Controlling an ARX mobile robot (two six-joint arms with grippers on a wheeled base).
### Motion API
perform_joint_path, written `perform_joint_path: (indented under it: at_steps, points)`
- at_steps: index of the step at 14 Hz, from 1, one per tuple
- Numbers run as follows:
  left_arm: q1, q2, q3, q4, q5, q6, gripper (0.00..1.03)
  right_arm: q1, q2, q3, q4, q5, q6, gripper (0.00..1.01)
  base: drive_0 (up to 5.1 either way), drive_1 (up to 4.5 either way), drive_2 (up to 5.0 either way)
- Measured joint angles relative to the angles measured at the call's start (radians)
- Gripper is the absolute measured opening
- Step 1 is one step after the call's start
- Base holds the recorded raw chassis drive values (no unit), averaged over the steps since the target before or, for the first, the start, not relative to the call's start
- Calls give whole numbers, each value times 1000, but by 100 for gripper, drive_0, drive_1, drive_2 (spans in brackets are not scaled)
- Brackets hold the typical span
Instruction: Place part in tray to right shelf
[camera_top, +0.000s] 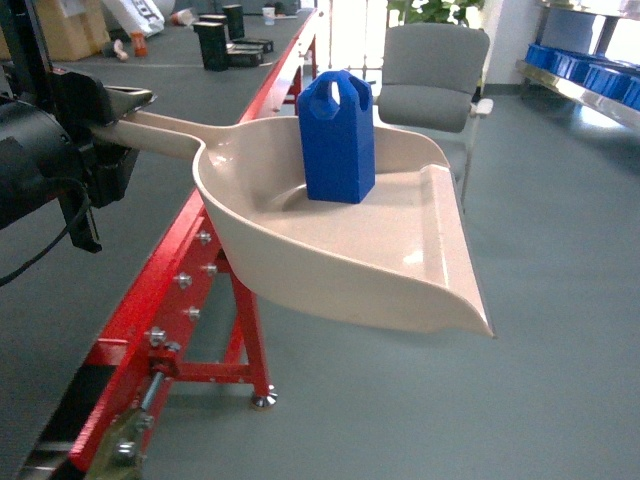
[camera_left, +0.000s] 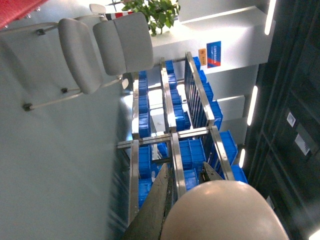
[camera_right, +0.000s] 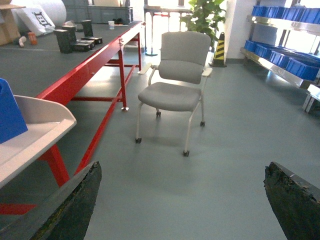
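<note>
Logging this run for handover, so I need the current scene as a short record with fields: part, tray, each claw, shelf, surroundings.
part: blue block, upright in the tray, near its back wall
tray: beige scoop, held level over the floor beside the red-framed table
left claw: gripping the tray handle
right claw: open, empty
right shelf: steel rack with blue crates, far right, not reached
surroundings: grey chair, potted plant

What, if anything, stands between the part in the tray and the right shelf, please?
Only open floor lies between the tray holding the part and the right shelf; the grey chair stands to the left of the way.
</note>
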Motion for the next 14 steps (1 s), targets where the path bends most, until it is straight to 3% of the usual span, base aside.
perform_joint_path:
  at_steps: [14]
  points:
    - [0,0,0,6,-3,-2,13,0,-1,0,-2,0,0,98,494,-191,-284]
